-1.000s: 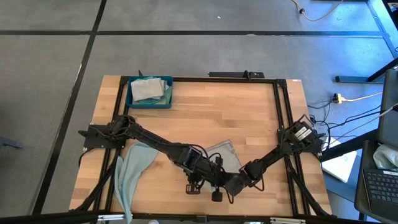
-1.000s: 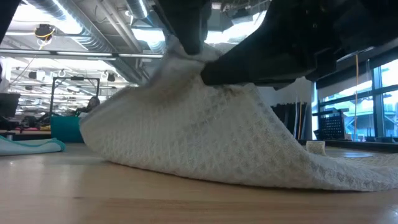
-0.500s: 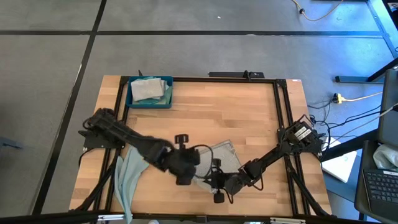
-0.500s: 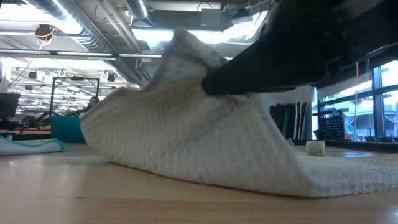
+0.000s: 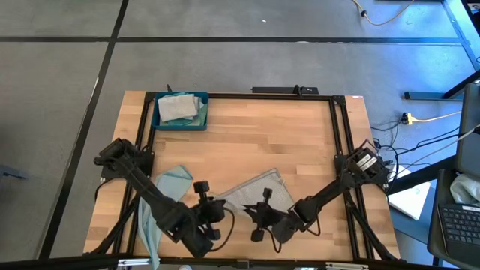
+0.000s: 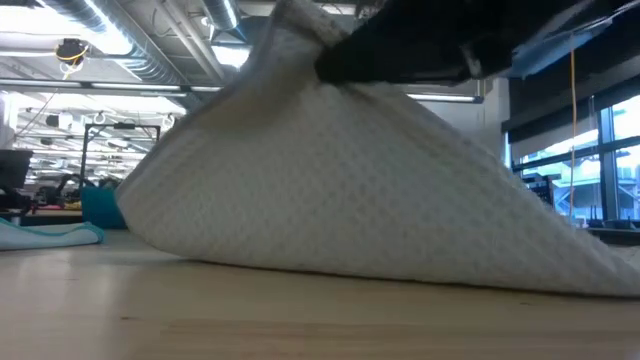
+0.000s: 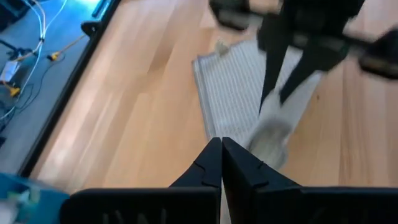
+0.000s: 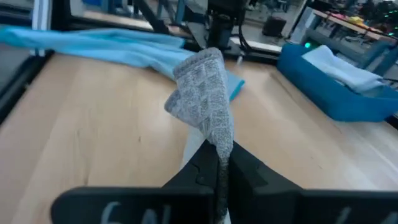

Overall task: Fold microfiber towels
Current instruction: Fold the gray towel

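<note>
Now the right gripper [image 8: 219, 163] was pinched tight on a corner of the light grey towel [image 5: 255, 196], holding that corner lifted above the near middle of the table [image 5: 300, 142] — the rest of the cloth sloped down to the wood. Half a second before, the left gripper [image 7: 221, 163] had been close against the same towel; it had since lifted away, fingers pressed together on nothing, just right of the pale blue towel [image 5: 161, 199] hanging off the near-left edge. So the fold likely rested on one arm — probably a reposition. Far left, the dark blue tray [image 5: 180, 122] held more towels.
</note>
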`<state>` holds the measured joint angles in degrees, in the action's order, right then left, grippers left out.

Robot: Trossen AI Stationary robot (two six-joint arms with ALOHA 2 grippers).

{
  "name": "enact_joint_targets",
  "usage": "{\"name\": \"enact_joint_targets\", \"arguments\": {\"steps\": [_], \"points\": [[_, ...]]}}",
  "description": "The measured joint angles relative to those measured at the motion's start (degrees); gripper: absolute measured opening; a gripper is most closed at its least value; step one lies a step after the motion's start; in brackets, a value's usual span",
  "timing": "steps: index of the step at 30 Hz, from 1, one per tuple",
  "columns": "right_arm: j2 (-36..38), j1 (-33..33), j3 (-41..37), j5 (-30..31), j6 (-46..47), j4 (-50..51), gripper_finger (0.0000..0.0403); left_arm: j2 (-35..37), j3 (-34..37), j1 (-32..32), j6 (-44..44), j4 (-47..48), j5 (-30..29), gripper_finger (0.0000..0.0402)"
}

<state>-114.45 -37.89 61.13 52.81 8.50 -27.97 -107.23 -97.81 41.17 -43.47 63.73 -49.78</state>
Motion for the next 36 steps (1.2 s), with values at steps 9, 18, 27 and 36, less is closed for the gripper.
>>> {"name": "enact_joint_targets", "arguments": {"steps": [9, 18, 27, 36], "points": [[0.0, -4.2, 5.7, 6.3, 21.8, 30.4, 0.0015, 0.0, 7.8, 2.1, -8.5, -0.4, -4.2, 0.0018], [0.0, -8.4, 11.7, 5.8, 57.6, 71.1, 0.0015, 0.0, 12.5, 2.0, -13.4, -2.0, -11.8, 0.0026], [0.0, -11.7, 11.7, 1.2, 71.1, 84.9, 0.0016, 0.0, 15.2, -0.4, -13.3, -4.5, -12.2, 0.0026], [0.2, -12.9, 8.5, -7.7, 82.5, 89.1, 0.0016, 0.0, 16.9, -1.6, -12.9, -8.0, -12.2, 0.0029]]}}
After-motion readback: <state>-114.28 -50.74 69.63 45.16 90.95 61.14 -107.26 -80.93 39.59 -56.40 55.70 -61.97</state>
